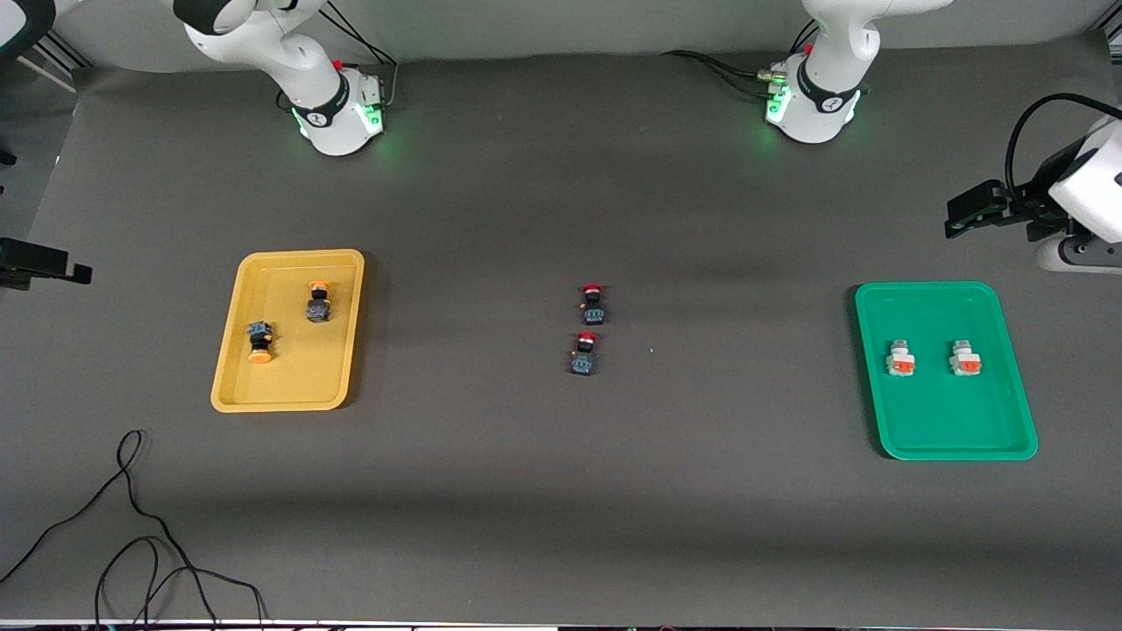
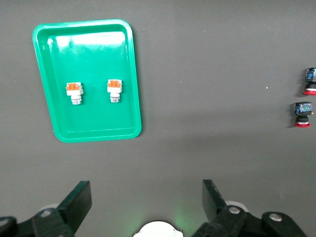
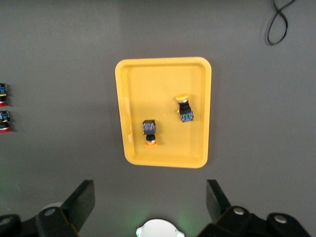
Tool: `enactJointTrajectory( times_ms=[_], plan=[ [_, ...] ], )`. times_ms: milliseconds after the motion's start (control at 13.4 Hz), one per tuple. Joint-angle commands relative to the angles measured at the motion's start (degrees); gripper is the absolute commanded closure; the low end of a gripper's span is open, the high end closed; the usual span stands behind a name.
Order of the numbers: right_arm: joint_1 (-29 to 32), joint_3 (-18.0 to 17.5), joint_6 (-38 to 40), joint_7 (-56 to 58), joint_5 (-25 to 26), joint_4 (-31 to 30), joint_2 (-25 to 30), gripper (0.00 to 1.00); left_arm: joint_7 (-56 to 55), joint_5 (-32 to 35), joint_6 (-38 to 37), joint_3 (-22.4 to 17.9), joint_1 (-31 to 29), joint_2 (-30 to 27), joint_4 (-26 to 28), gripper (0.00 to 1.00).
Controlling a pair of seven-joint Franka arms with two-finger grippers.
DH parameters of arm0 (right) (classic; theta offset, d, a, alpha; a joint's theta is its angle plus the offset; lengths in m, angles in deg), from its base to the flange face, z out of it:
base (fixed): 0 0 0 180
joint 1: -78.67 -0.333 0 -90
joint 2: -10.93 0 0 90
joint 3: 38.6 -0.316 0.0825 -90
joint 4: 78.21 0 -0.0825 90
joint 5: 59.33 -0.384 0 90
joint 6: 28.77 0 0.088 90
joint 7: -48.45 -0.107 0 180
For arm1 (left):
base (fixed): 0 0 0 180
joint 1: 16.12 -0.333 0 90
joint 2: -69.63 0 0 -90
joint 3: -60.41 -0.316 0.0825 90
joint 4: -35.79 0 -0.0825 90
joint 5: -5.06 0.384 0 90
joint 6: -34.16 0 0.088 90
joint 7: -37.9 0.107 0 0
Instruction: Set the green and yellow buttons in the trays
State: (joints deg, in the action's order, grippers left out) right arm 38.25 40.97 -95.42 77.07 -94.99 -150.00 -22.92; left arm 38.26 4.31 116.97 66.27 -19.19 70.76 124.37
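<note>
On the dark grey counter (image 1: 543,491) the yellow tray (image 1: 263,401) lies toward the right arm's end and the green tray (image 1: 964,443) toward the left arm's end, well apart. Two yellow-capped buttons lie inside the yellow tray: one (image 1: 318,301) nearer the robots' bases, the other (image 1: 259,341) nearer the front camera, each tipped on its side and apart from the other. Two white-bodied buttons with orange patches rest in the green tray side by side, one (image 1: 901,359) toward the middle of the counter and one (image 1: 964,358) toward the left arm's end, not touching. Between the trays, on the bare counter, two red-capped switches lie close together, one (image 1: 592,303) farther from the front camera than the other (image 1: 585,353). The left tool (image 2: 146,202) hangs high above the counter beside the green tray, its black fingers spread wide and holding nothing. The right tool (image 3: 150,202) hangs likewise above the counter beside the yellow tray, fingers spread, released. A loose black cable (image 1: 131,526) trails over the counter's corner nearest the front camera, at the right arm's end.
</note>
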Motion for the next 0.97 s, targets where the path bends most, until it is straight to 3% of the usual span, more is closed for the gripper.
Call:
enactJointTrajectory(
  times_ms=[0, 373, 522, 671, 895],
  plan=[
    [4.37, -10.89, -0.23, -3.92, 7.50, 1.13, 6.32, 0.00, -0.45, 0.05, -0.10, -0.42, 0.43, -1.57, 1.16, 0.00],
    [14.22, -30.39, -2.16, -11.21, 17.26, 3.33, 12.39, 0.00, -0.45, 0.84, -0.19, -0.42, 0.52, -1.40, 0.72, 0.00],
    [19.74, -41.88, -3.83, -14.98, 23.31, 2.54, 16.16, 0.00, -0.45, 0.66, -0.28, -0.42, 0.43, -1.31, 0.63, 0.00],
    [25.20, -52.88, -5.15, -16.58, 29.56, 0.97, 18.98, 0.00, -0.45, 0.66, -0.37, -0.50, 0.43, -1.05, 0.20, 0.00],
    [31.53, -63.10, -9.88, -16.58, 33.36, -5.16, 23.89, 0.00, -0.45, 0.84, -0.28, -0.42, 0.61, -0.70, -0.24, 0.00]
  ],
)
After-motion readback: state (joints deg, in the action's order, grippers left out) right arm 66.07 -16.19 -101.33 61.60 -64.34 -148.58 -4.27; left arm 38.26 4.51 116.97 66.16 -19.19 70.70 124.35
